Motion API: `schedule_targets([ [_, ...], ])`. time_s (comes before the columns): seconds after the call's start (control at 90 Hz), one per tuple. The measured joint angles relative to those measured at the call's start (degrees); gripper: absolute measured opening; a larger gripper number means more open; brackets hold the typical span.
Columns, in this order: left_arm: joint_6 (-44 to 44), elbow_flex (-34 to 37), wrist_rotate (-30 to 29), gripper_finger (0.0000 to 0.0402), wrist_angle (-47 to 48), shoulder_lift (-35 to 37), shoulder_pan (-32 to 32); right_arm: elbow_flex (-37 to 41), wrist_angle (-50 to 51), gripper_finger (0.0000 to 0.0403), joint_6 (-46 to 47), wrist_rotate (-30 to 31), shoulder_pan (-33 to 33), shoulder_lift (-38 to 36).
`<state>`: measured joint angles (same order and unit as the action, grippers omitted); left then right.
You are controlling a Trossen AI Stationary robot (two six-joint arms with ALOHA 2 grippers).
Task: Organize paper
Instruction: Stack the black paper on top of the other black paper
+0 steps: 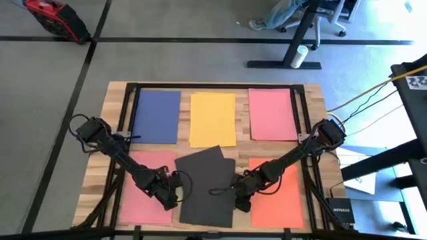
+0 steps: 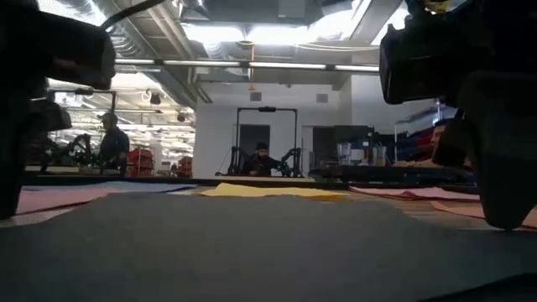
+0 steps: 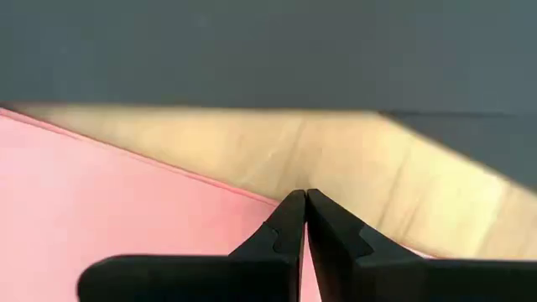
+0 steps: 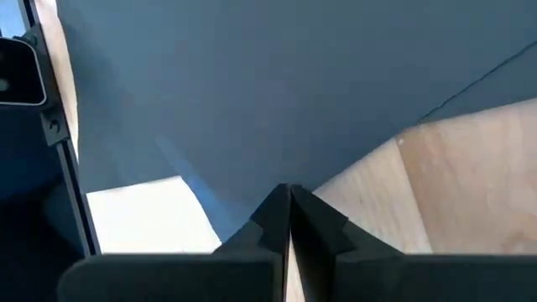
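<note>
On the table (image 1: pixel 112 100), two pink sheets (image 1: pixel 271 113), two dark sheets (image 1: pixel 203 175), one blue, yellow, orange; left gripper (image 3: pixel 305 220), right gripper (image 4: pixel 289 210) closed, empty.

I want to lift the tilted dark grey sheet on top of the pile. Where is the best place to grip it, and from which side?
Probably the top dark grey sheet by its raised far corner, which juts past the sheet beneath onto bare table. Come from the far side, sliding one finger under that overhang; elsewhere it lies flat.
</note>
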<state>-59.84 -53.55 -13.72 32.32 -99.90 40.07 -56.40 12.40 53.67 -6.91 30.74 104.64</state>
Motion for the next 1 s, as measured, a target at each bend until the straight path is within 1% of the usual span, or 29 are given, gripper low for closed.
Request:
schedule_targets([
  [0.089,0.26,0.32,-0.27,0.0,-1.38,1.4,-0.23,0.0,1.19,0.0,0.23,-0.18,0.35,0.0],
  [0.189,1.13,0.42,0.12,0.0,-5.38,1.63,-0.53,-0.02,3.66,0.0,1.65,0.97,0.94,0.0],
  [0.311,1.82,0.27,1.33,0.0,-9.21,0.1,-0.84,-0.15,5.67,0.0,3.62,2.64,1.84,-0.13],
  [0.422,1.83,0.21,1.69,0.0,-11.13,-0.97,-0.85,-0.15,5.65,0.0,4.34,2.88,1.92,-0.13],
  [0.556,1.53,0.19,1.71,0.0,-11.31,-1.05,-0.85,-0.04,3.19,0.0,4.39,2.03,1.92,-0.03],
  [0.811,1.82,0.1,1.7,0.0,-11.79,-1.09,-1.62,-0.02,-3.67,0.0,4.29,-1.96,2.37,0.0],
  [0.889,2.5,0.08,1.71,0.0,-12.01,-1.09,-2.14,-0.02,-4.73,0.0,4.09,-3.59,2.77,0.0],
  [1.0,3.88,0.08,1.55,0.0,-12.48,-1.11,-2.97,-0.02,-5.44,0.0,4.04,-4.19,3.26,0.0],
])
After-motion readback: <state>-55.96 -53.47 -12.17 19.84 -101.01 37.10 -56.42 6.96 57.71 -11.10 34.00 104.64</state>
